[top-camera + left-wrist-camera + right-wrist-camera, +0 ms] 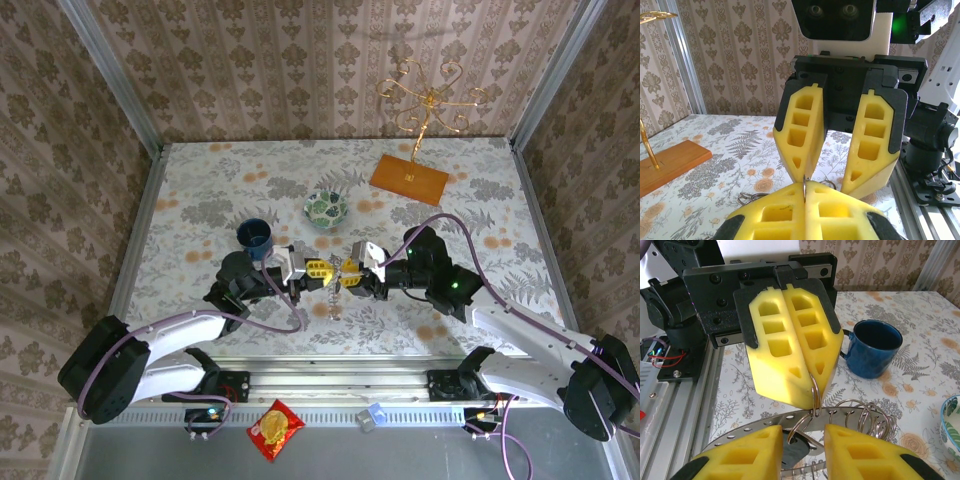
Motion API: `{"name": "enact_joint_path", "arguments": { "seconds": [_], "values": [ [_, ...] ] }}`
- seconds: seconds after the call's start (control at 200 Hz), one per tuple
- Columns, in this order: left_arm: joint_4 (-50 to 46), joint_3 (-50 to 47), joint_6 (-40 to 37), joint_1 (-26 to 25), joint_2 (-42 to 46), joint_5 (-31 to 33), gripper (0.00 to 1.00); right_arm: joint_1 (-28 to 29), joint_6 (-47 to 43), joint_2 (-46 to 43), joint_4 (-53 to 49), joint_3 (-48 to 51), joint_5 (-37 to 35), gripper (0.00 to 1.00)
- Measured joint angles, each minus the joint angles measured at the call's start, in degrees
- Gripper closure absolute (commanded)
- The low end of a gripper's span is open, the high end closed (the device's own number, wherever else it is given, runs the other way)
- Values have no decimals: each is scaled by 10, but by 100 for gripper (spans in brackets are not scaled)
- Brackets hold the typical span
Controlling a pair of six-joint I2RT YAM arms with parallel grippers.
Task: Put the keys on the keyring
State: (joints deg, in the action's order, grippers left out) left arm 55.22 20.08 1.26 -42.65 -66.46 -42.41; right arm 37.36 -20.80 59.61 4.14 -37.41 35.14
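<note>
I'm at the threading step, judging by how both tools meet nose to nose over the worktop [920,385], just in front of the bowl [872,347]. My left tool [804,196] is closed, pads pressed flat together on a thin metal loop [815,390] that hangs from its tips down to the keyring [755,424]. The keyring is the flat grey band with small holes that curves across just below those tips, held up off the worktop between the two tools. Whether the pads also pinch the band itself I cannot tell. My right tool [804,450] is open, gripping nothing, with its two pads standing either side of a dark head that I take to be the black key [792,452]. A small ring sits at that key's top, touching or just under the band. A cluster of spare wire rings [865,415] lies on the band's far side, near the mug. No key looks finished to me, so the task seems early to midway. The next move calls for my right tool to close squarely on the key head and steer its small ring onto the loop, while my left holds steady. The loop is thin and could twist or slip from the soft pads.
</note>
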Motion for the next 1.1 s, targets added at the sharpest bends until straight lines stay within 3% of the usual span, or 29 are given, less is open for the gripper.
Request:
{"name": "enact_joint_path", "arguments": {
  "seconds": [0.36, 1.1],
  "values": [
    [-27, 0, -16, 0, 2, 0, 100, -16, 2, -34, -1, -1, 1, 71],
    [-45, 0, -41, -8, 10, -5, 100, -17, -5, 35, -22, -34, 46, 79]
  ]
}}
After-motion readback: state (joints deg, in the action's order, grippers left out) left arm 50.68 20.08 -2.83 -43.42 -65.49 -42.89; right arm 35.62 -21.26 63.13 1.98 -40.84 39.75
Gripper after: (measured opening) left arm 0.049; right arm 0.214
